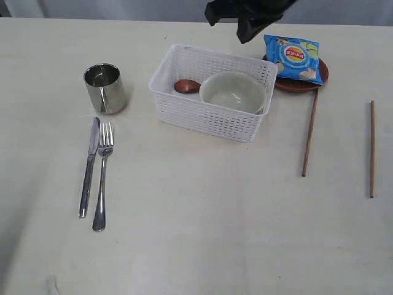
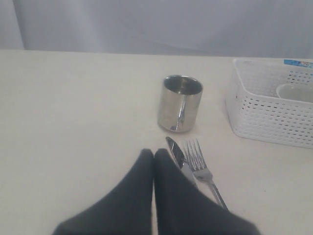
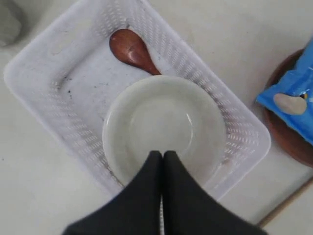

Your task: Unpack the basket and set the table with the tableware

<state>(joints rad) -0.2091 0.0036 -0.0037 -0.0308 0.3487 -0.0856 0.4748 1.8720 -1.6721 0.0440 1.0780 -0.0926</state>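
**A:** White plastic lattice: was that your basket [image 1: 209,117] on the cream desk [image 1: 215,246]? What lay in it?

**B:** You had the cream bowl [image 1: 233,92] filling one end of the basket, and the reddish-brown spoon [image 1: 186,86] at the other end, its head just beside the bowl.

**A:** And outside the basket?

**B:** Off the spoon end, well apart from the basket, stood your steel cup [image 1: 105,88]. The knife [image 1: 89,166] and fork [image 1: 102,178] lay side by side on that same side. At the bowl end, the dark-brown plate [image 1: 295,84] sat just beside the basket's far corner, with the blue chip bag [image 1: 293,57] on it. One chopstick [image 1: 310,132] lay near that end, the other chopstick [image 1: 372,149] farther out.

**A:** The pincers?

**B:** Your right pincer [image 3: 162,154] hung above the basket, over the bowl's rim, fingers pressed together with nothing between them. Your left pincer [image 2: 154,152] was out past the handle ends of the knife and fork, also closed and empty.
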